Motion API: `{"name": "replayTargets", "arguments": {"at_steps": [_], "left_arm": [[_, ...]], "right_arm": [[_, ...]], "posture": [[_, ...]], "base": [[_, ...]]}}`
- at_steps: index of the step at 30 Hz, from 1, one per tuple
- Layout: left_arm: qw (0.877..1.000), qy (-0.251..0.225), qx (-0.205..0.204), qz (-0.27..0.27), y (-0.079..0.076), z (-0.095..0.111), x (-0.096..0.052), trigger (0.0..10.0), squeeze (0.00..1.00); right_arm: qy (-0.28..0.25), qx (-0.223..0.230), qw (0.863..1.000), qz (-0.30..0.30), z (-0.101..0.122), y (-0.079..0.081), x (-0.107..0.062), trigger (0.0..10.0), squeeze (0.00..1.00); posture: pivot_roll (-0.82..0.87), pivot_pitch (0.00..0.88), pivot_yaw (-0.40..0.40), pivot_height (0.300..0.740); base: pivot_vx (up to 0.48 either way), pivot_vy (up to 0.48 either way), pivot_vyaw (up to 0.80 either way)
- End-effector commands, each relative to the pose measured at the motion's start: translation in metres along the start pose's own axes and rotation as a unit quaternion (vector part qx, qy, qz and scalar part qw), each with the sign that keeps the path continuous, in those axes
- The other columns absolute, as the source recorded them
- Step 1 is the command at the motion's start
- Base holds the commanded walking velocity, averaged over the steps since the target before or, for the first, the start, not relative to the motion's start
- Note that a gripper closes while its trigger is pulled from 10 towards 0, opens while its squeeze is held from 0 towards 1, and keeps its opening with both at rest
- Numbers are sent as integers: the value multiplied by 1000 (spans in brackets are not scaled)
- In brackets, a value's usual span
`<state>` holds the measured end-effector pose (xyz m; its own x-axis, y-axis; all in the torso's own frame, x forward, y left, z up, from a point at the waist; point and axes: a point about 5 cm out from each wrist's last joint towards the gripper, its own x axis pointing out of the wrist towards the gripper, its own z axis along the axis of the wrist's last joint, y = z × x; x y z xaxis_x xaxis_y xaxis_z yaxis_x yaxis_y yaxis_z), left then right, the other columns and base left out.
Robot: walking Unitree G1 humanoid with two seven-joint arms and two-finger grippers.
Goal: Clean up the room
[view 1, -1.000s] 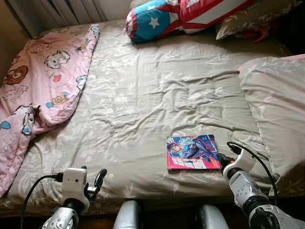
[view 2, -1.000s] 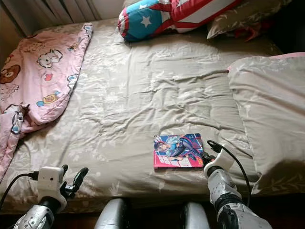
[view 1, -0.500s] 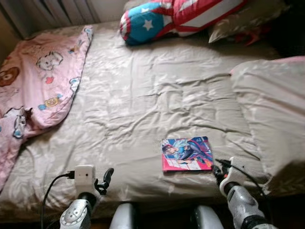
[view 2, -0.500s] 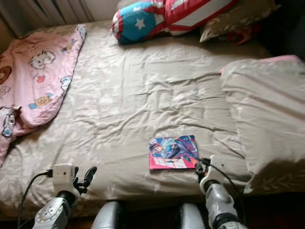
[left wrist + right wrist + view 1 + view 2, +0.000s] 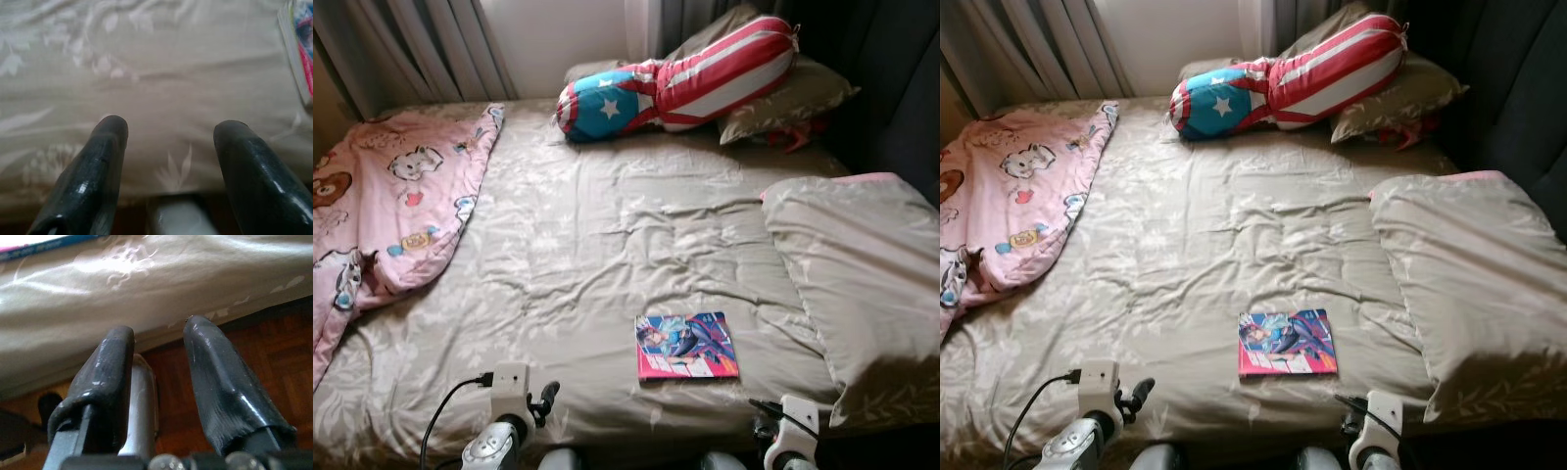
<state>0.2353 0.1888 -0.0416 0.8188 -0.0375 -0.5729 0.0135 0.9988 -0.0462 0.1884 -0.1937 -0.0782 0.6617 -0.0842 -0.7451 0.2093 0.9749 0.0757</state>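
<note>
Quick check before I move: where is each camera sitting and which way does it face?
Head stereo pair: looks forward and down over the bed; both arms at the bottom edge.
Left wrist: along the open left claw at the sheet; book at its edge.
Right wrist: along the open right claw at the bed's edge and wood floor.
Shared: the book.

- bedsheet [image 5: 607,235]: beige, pale leaf print
- blanket [image 5: 391,206], 9 o'clock: pink, cartoon bears
- bolster [image 5: 675,83], 12 o'clock: red-white stripes, blue end, white star
- book [image 5: 685,345]: pink-blue comic cover
- pillow [image 5: 852,284], 3 o'clock: beige leaf print
</note>
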Motion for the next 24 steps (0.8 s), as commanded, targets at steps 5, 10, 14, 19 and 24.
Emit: {"name": "replayTargets", "arguments": {"at_steps": [5, 10, 14, 19, 24], "left_arm": [[996, 85, 19, 16, -3, -34, -6, 10000, 0], [994, 103, 26, 33, 2, -42, -10, 10000, 0], [993, 111, 20, 42, 10, -45, -13, 10000, 0], [989, 129, 16, 68, 21, -53, -18, 10000, 0], [988, 133, 7, 81, 24, -56, -20, 10000, 0]], "right_arm": [[45, -38, 998, -9, -15, 0, -2, 10000, 0], [52, -40, 998, 4, -20, -2, -4, 10000, 0], [68, -45, 997, -4, -28, -13, -8, 10000, 0], [77, -56, 995, -8, -33, -20, -11, 10000, 0], [73, -60, 995, -1, -35, -8, -10, 10000, 0]], "posture": [[-43, 0, -4, 731], [-46, 0, -13, 736], [-36, 0, -16, 736], [-41, 0, -11, 736], [-46, 0, -5, 736]], "base": [[0, 0, 0], [0, 0, 0], [0, 0, 0], [0, 0, 0], [0, 0, 160]]}}
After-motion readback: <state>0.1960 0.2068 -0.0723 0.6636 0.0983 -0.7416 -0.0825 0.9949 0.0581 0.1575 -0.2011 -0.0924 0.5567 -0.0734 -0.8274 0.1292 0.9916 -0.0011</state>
